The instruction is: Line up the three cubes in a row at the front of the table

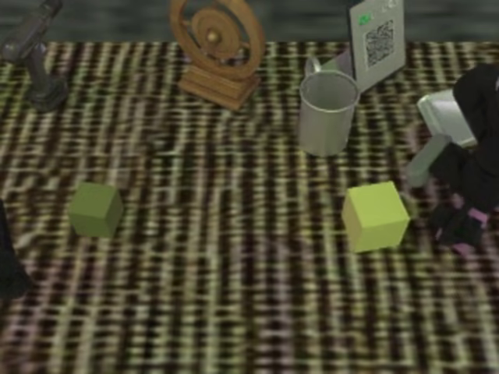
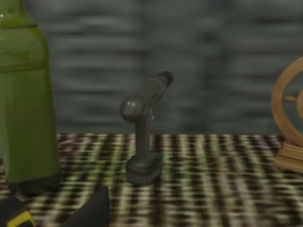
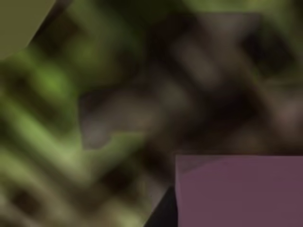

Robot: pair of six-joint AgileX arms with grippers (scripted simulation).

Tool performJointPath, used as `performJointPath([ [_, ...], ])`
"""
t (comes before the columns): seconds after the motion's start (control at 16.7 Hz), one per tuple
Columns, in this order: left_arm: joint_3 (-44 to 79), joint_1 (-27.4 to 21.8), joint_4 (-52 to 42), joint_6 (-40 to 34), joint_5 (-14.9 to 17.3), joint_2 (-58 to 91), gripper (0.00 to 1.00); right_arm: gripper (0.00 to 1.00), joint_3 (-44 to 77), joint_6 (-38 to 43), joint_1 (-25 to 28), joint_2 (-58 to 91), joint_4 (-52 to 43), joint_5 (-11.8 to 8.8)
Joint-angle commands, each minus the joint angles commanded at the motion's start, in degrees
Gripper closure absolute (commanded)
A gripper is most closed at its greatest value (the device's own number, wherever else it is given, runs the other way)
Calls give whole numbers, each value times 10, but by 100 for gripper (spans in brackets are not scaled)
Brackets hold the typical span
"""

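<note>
The right gripper [image 1: 461, 231] sits low at the table's [image 1: 234, 312] right edge, over the pink cube [image 1: 466, 248]. Whether it grips cannot be told. The yellow cube [image 1: 375, 216] lies just left; the left arm idles.

Open table [image 1: 234, 296] is left between the olive-green cube [image 1: 95, 209] at left and the yellow-green cube [image 1: 375, 216] at right — front strip unobstructed. Back edge is crowded: drill [image 1: 35, 58], wooden wheel [image 1: 218, 48], metal cup [image 1: 327, 113], QR card [image 1: 377, 40]. Right edge is taken by the right gripper [image 1: 461, 227].
</note>
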Motion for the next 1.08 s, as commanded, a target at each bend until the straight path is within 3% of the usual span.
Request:
performJointPath([
  [0.36,0,0,0,0,0,0,0,100,57,-1,4,-54,-117,0],
  [0.72,0,0,0,0,0,0,0,100,64,-1,4,-62,-130,-1],
  [0.9,0,0,0,0,0,0,0,100,61,-13,39,-69,-133,-1],
  [1.08,0,0,0,0,0,0,0,100,52,-33,108,-83,-138,-1],
])
